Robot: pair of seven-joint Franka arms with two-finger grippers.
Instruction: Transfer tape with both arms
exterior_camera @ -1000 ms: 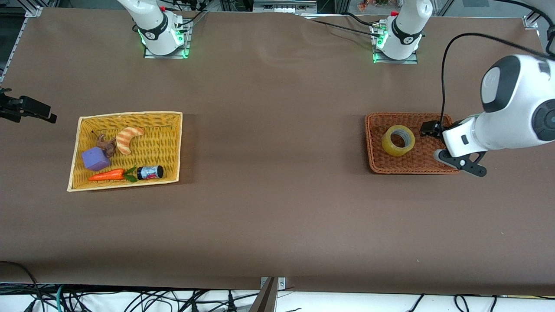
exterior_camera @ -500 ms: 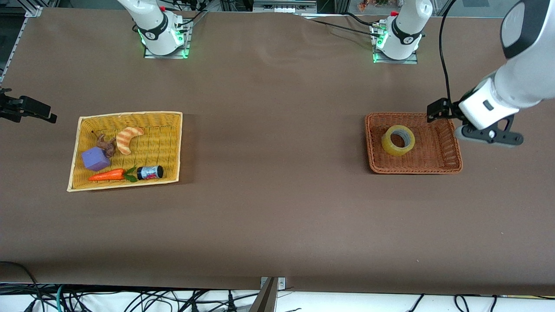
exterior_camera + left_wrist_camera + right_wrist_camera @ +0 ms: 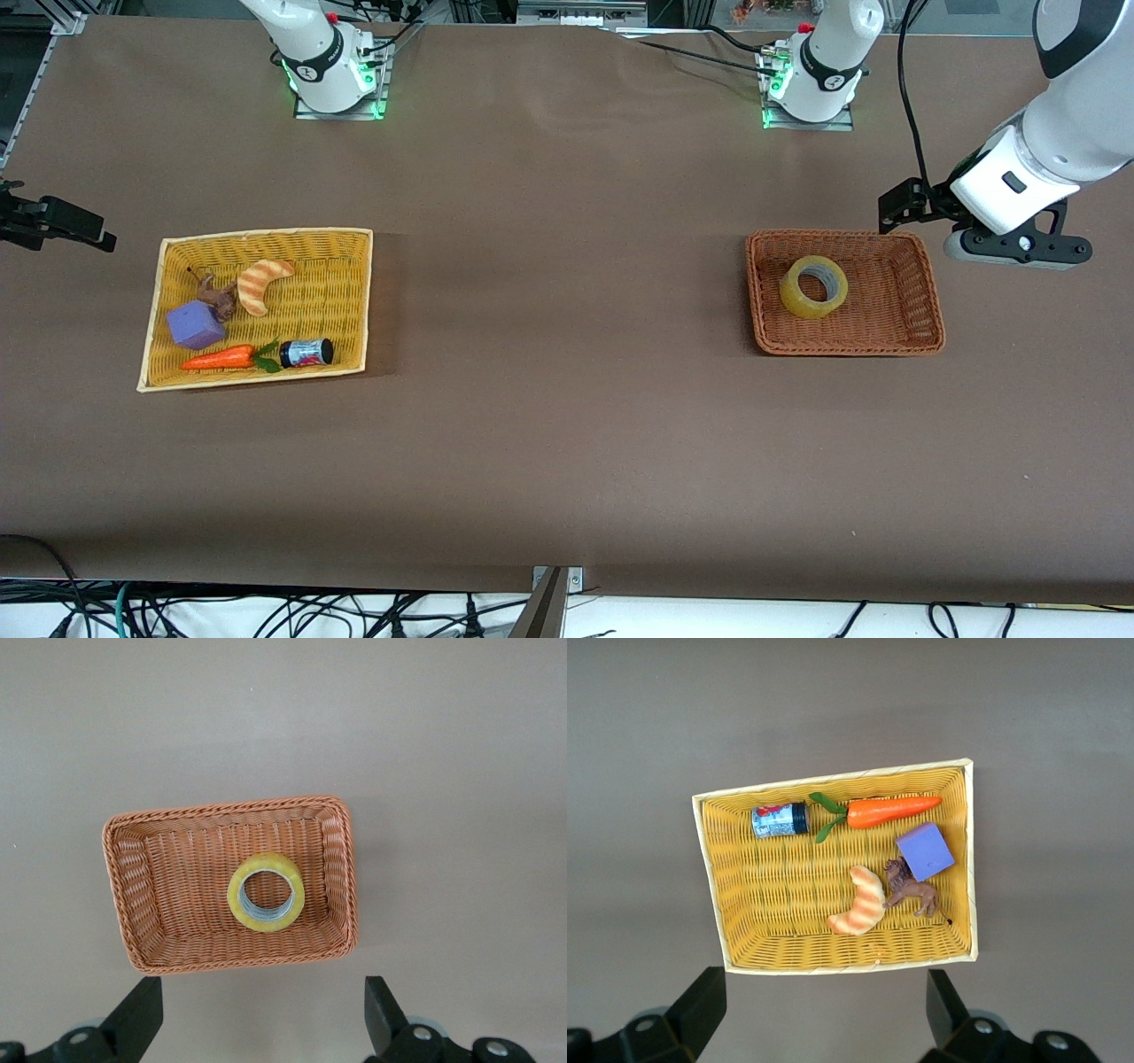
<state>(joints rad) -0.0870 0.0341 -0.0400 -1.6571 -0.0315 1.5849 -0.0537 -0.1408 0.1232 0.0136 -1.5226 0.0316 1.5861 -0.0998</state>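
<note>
The right gripper (image 3: 822, 1014) hangs over bare brown table (image 3: 1063, 735) with its fingers (image 3: 700, 1005) spread wide, just beside a yellow wicker basket (image 3: 744, 904). In the basket lie a small labelled bottle (image 3: 778, 820) on its side, a toy carrot (image 3: 890, 811) tipped by green leaves, a purple cube (image 3: 925, 851), a brown animal figure (image 3: 911, 892) touching the cube, and a striped croissant toy (image 3: 860, 904)

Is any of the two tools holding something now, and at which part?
Nothing is held. The left tool and the right tool are open and empty. The translucent yellowish tape roll lies in the brown wicker basket.
</note>
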